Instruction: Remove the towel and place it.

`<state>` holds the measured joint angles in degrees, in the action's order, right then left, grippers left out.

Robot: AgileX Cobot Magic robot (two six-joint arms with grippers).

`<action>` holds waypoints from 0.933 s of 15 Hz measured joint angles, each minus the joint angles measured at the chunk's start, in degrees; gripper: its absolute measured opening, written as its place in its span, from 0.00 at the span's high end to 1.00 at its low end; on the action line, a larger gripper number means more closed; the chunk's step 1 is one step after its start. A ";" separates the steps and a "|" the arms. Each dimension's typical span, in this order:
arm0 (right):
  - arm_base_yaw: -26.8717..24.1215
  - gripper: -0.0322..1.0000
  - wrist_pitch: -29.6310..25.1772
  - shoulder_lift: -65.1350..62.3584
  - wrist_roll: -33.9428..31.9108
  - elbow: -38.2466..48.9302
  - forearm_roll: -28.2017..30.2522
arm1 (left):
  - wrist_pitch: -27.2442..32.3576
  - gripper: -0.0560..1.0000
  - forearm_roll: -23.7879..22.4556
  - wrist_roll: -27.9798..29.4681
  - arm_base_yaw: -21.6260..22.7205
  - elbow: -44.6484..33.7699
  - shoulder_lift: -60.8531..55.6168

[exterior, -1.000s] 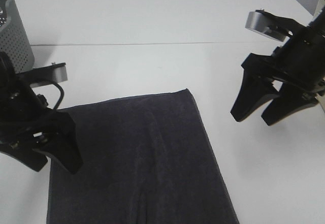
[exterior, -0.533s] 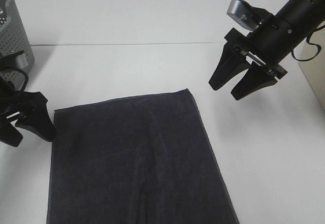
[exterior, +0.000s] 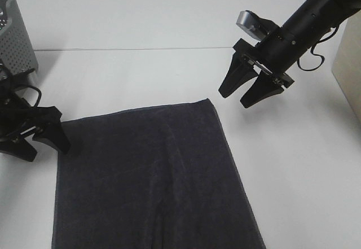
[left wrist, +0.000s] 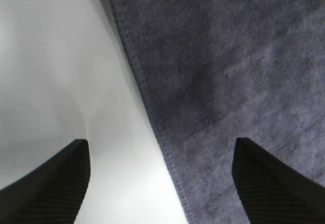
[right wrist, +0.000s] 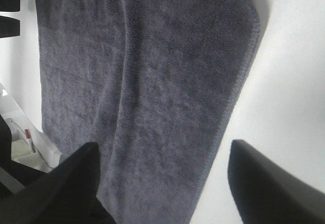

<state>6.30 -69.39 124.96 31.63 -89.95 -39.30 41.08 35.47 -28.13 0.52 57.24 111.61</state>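
Note:
A dark grey towel lies flat on the white table, reaching to the near edge of the view. My left gripper is open, low by the towel's far left corner, its jaws astride the towel's left hem. My right gripper is open and empty, above the table just right of the towel's far right corner. The right wrist view shows that corner and the towel between its fingers.
A grey perforated basket stands at the far left edge. A seam crosses the table behind the towel. A pale panel stands at the right edge.
My right gripper has moved left and farther from the camera, toward the towel's far right corner. My left gripper swung off the towel to its left edge, then edged back toward the corner.

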 joint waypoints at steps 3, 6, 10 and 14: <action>0.06 0.30 0.63 3.15 1.78 -0.52 0.00 | -0.17 0.26 5.39 -3.67 0.00 1.78 2.98; 0.06 0.30 1.78 5.04 2.12 -0.57 -0.57 | -0.17 0.26 7.16 -4.13 0.00 2.01 3.50; 0.06 0.30 7.39 7.96 3.44 -0.63 -0.63 | -0.23 0.26 7.73 -4.30 0.00 2.01 3.55; 0.06 0.30 12.49 8.88 3.50 -0.69 -1.38 | -0.63 0.26 7.73 -4.30 0.00 2.01 3.55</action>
<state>6.36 -56.89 133.84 35.12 -90.64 -40.68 40.45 43.20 -32.43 0.52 59.24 115.16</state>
